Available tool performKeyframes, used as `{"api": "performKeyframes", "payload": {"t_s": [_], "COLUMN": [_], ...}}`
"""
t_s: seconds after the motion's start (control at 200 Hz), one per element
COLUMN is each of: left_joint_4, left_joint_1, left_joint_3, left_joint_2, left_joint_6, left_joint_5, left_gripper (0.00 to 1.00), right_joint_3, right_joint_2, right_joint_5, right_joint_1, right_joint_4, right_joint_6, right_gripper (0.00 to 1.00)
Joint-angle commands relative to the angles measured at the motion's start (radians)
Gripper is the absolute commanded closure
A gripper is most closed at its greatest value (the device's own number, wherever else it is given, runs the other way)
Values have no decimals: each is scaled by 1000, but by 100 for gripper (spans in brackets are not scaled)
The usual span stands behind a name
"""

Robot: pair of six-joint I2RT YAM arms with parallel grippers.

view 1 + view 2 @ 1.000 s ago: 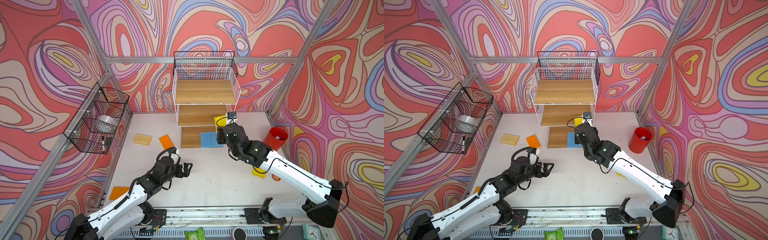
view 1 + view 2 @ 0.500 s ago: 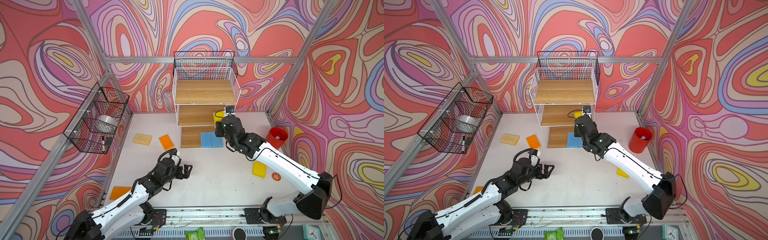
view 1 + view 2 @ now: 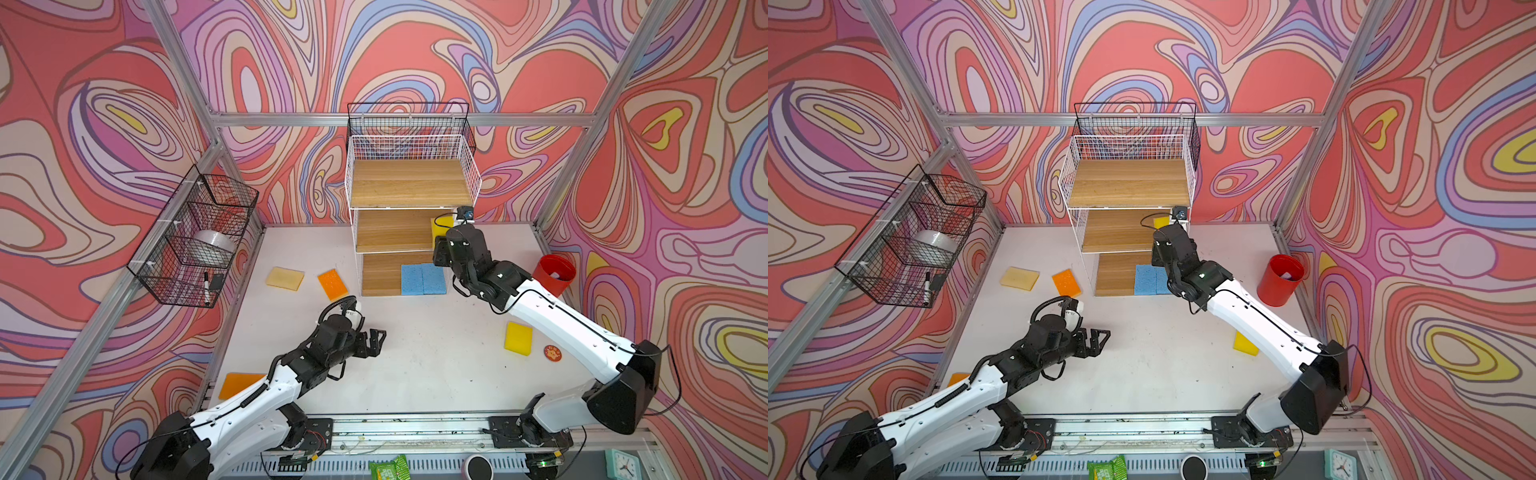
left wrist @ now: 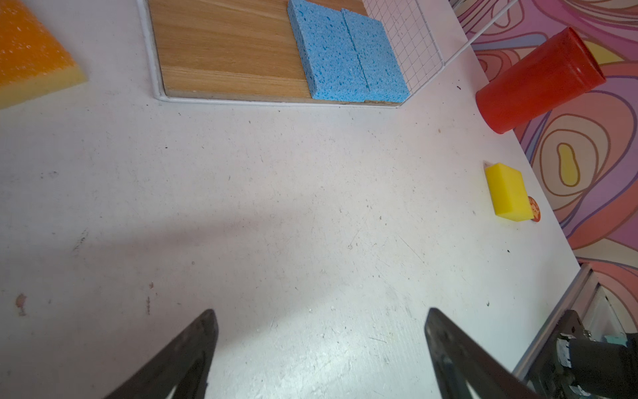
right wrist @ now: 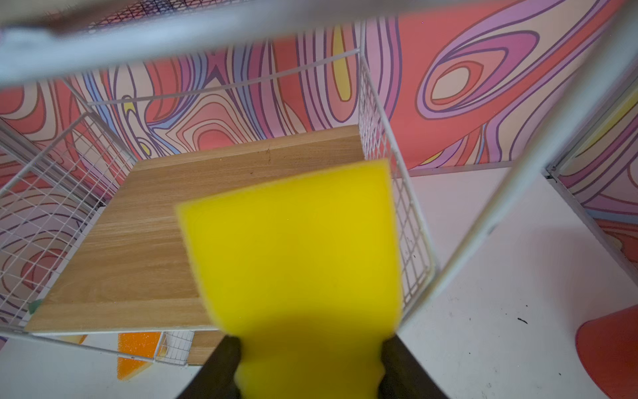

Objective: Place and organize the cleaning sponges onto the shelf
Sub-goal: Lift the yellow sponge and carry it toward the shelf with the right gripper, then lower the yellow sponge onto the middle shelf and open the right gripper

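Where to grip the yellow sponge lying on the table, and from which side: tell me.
Come from straight above the yellow sponge and pinch across its two long edges, mid-length. It lies flat on the table, so only its thin sides offer purchase; mind the red-orange disc beside it.

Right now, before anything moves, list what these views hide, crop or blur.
right gripper: the right arm largely hides it in both top views; the right wrist view's edge crops it.
held yellow sponge: blurred in the right wrist view, so contact with the shelf board is unclear.
orange sponge: partly covered by the left arm in both top views.
red disc: print too small to read.
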Motion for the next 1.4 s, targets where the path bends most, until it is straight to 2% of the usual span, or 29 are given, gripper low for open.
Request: {"api": "performKeyframes", "payload": {"t_s": [0.0, 0.526, 0.771, 1.036, 1.392], "left_joint_4": [32, 77, 78, 74, 75], "left_joint_1": [5, 8, 11, 12, 12], "left_joint_3": [25, 78, 79, 79, 81], "left_joint_2": [23, 133, 139, 141, 150], "left_joint_6": [13, 26, 29, 32, 29], "left_joint_5": [-10, -14, -8, -4, 4], "left_gripper": [5, 4, 4, 4, 3], "right_joint_3": [6, 30, 47, 68, 77], "right_joint_2": [27, 81, 114, 146, 162], "right_joint_5": [-7, -6, -18, -14, -14], "right_joint_1": [-12, -39, -40, -41, -41], "right_joint_4": [33, 50, 47, 52, 51], "right_joint_6": [-1, -18, -23, -27, -41], "right_gripper": [44, 44, 39, 39, 26]}}
